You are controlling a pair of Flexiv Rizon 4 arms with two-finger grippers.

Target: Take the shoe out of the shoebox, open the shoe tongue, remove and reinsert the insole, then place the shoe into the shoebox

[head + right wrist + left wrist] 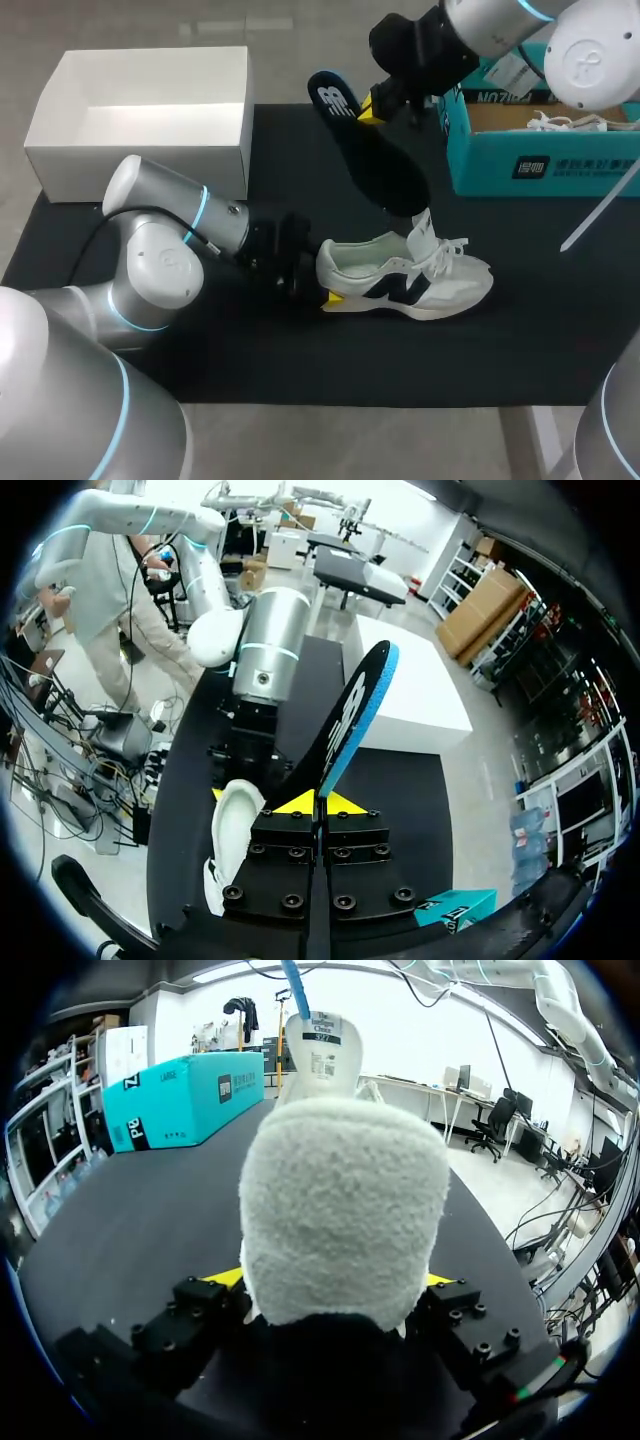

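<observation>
The black mat point(300, 350) spans the frame. The white box point(140, 120) sits at its upper-left edge and the teal shoebox point(540, 170) at its upper-right edge, both well apart from the mat's lower edge.

The shoe point(405, 278) stands on its sole at lower centre, toe pointing right. It is white with a dark side emblem, white laces and a raised tongue. The left gripper point(335, 1282) pinches its heel from both sides.

The right gripper point(322, 802) is pressed together on the dark, blue-edged insole point(370, 150), which is tilted at upper centre with its lower end near the tongue.

The insole carries a white logo. The tongue carries a label and the teal shoebox carries print.
</observation>
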